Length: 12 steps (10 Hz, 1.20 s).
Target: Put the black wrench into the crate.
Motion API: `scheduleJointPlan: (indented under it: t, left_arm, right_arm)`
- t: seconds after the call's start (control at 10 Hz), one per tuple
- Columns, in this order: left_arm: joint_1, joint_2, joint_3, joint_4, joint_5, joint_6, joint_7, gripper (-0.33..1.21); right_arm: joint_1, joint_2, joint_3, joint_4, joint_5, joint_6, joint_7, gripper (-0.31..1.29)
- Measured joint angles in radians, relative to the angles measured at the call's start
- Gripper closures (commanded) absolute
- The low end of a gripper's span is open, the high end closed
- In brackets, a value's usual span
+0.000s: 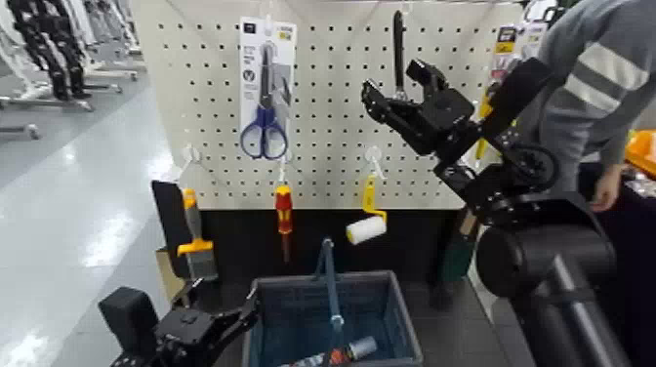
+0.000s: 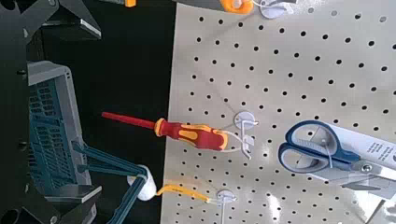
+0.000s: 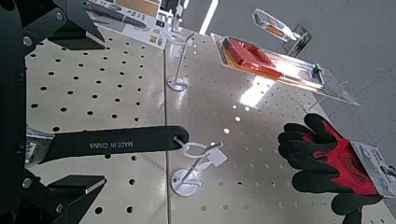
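The black wrench (image 1: 398, 44) hangs upright from a hook at the top of the white pegboard (image 1: 322, 146). In the right wrist view its black handle (image 3: 112, 145) lies between my right gripper's two fingers (image 3: 56, 191), which stand apart on either side without touching it. My right gripper (image 1: 392, 96) is raised at the board and open around the wrench's lower end. The blue-grey slotted crate (image 1: 386, 293) with its blue hoop handle (image 1: 327, 273) sits low in front of the board. My left gripper (image 1: 234, 320) is open by the crate's left rim.
On the board hang blue scissors on a card (image 1: 266, 98), a red-and-yellow screwdriver (image 1: 283, 210), a paint roller (image 1: 367, 224) and a brush (image 1: 195, 249). Packaged gloves (image 3: 327, 159) hang near the wrench. A person in a grey striped sleeve (image 1: 595, 78) stands at the right. Small items (image 1: 342, 351) lie in the crate.
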Motion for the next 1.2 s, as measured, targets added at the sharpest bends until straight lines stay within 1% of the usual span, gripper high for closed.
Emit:
scheduleJointPlan:
  t: [0.1, 0.2, 0.3, 0.4, 0.7, 1.2]
  left_arm:
    - [0.0, 0.0, -0.001, 0.001, 0.001, 0.0, 0.0, 0.14]
    - [0.0, 0.001, -0.001, 0.001, 0.002, 0.0, -0.001, 0.14]
    - [0.0, 0.001, 0.0, 0.001, 0.003, 0.0, -0.002, 0.14]
    - [0.0, 0.002, 0.0, 0.001, 0.004, 0.0, -0.002, 0.14]
    - [0.0, 0.001, 0.001, 0.001, 0.005, 0.002, -0.002, 0.14]
    - [-0.003, 0.001, 0.001, 0.001, 0.007, 0.009, -0.002, 0.14]
  right_arm:
    - [-0.002, 0.0, 0.002, 0.001, 0.008, -0.004, -0.009, 0.97]
    - [-0.002, 0.0, 0.006, -0.003, 0.019, -0.014, -0.034, 1.15]
    - [0.002, -0.002, 0.011, -0.011, 0.032, -0.026, -0.062, 1.17]
    - [0.005, -0.004, 0.014, -0.018, 0.046, -0.032, -0.071, 1.22]
    - [0.007, -0.004, 0.017, -0.024, 0.073, -0.049, -0.087, 1.22]
    - [0.008, -0.004, 0.014, -0.032, 0.078, -0.055, -0.093, 1.22]
